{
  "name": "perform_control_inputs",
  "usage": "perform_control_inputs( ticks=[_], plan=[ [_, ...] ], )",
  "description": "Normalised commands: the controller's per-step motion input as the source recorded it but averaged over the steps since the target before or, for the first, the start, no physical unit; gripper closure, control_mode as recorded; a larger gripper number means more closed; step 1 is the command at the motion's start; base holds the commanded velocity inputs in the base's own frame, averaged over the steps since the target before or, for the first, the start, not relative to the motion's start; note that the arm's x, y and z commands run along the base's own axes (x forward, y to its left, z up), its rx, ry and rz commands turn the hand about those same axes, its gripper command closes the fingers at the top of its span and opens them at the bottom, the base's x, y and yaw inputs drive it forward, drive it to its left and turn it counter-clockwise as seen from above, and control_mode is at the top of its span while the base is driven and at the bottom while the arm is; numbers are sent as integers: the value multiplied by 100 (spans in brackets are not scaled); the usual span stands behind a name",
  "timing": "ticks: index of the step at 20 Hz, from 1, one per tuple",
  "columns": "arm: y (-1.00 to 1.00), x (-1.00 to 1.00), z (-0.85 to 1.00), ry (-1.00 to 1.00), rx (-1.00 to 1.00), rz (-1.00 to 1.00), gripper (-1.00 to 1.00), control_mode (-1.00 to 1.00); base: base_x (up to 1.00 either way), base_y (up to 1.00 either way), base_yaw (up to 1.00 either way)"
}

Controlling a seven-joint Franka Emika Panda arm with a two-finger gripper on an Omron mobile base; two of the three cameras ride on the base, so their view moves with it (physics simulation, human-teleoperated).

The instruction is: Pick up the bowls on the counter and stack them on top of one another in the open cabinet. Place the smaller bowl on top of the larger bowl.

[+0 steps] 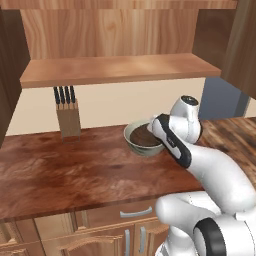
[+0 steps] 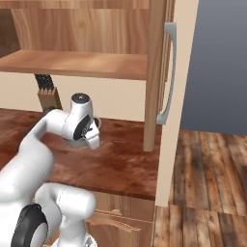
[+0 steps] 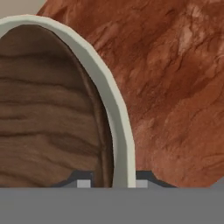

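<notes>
Pincer [image 3: 110, 183] pinching the rim of the larger bowl [image 1: 134, 142], one fingertip either side; smaller bowl [image 1: 145, 138] nested inside it, on the counter [image 1: 75, 170].

The pale grey-green bowl [image 1: 140, 146] sits upright on the reddish-brown counter [image 1: 75, 165], with the shallow dark brown wooden bowl [image 1: 145, 137] nested inside it. Above, the open cabinet's tan shelf [image 1: 115, 70] runs between dark side panels. In the hand view, the larger bowl's whitish rim [image 3: 114, 109] curves around the wood-grained one [image 3: 43, 127].
</notes>
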Motion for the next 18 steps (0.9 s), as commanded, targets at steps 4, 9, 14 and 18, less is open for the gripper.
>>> perform_control_inputs(
  ticks=[4, 9, 14, 18],
  plan=[
    [1, -64, 67, 0, 0, 11, 100, -100, 0, 0, 0],
    [0, -67, 77, -2, 0, 10, 100, -100, 0, 0, 0],
    [0, -66, 81, -4, 0, 9, 100, -100, 0, 0, 0],
    [1, -63, 81, -5, 2, 7, 100, -100, 0, 0, 0]
  ],
)
